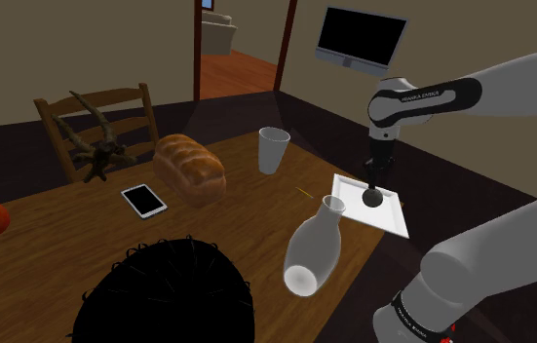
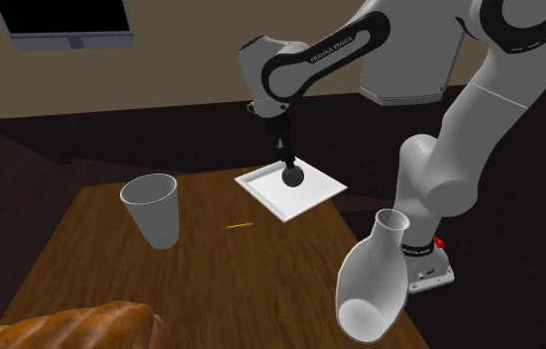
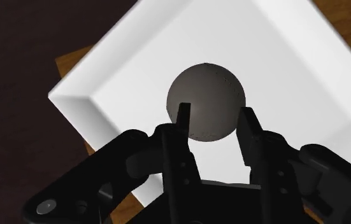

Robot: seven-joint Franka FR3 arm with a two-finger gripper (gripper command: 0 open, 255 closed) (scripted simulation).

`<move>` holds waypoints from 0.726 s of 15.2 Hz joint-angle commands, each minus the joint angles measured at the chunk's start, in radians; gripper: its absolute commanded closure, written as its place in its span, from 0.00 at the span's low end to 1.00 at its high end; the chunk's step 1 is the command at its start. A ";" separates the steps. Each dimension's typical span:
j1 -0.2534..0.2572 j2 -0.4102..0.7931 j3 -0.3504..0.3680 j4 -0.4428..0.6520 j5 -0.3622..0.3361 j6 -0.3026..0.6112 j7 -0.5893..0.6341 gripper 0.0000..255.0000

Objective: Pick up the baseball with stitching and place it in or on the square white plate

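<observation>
Gripper [image 3: 213, 114]: black, pointing straight down from the white arm, its two fingers [image 3: 181, 124] clamped on either side of a ball
Baseball [image 3: 206, 95]: held between the fingertips, low over the plate; whether it touches the plate cannot be told
Baseball look: plain grey in the wrist view, dark in the shoulder view [image 1: 373, 198] and in the second exterior view [image 2: 293, 177]
Baseball axis: a round ball, so it has no long axis and no end to point; a faint dotted seam curves over the part away from the fingers
Plate [image 3: 282, 57]: square, white, with a raised rim, directly under the gripper; the ball is over its middle
Table [image 2: 102, 268]: brown wood, carrying the plate at a corner, with dark floor just beyond the plate's edge
Yellow stick [image 2: 239, 227]: small, lying flat on the wood near the plate
Cup [image 1: 273, 150]: white, upright, past the plate's far corner in the shoulder view, apart from the gripper
Vase [image 1: 312, 255]: white with a narrow neck, upright, just beside the plate's near edge on the stand side of the gripper
Loaf [image 1: 190, 168]: brown bread, farther off than the cup
Tablet [image 1: 143, 200]: flat, white-edged, beside the loaf and well apart from the gripper
Screen [image 1: 359, 37]: black, on the wall behind the arm
</observation>
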 commanded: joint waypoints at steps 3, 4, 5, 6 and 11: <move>0.001 -0.281 -0.088 -0.275 -0.055 0.244 -0.272 0.00; 0.001 -0.275 -0.092 -0.285 -0.058 0.260 -0.271 0.00; 0.001 -0.269 -0.096 -0.294 -0.061 0.276 -0.271 0.00; 0.000 -0.262 -0.099 -0.304 -0.063 0.292 -0.270 0.00; -0.003 -0.226 -0.115 -0.344 -0.075 0.369 -0.269 0.00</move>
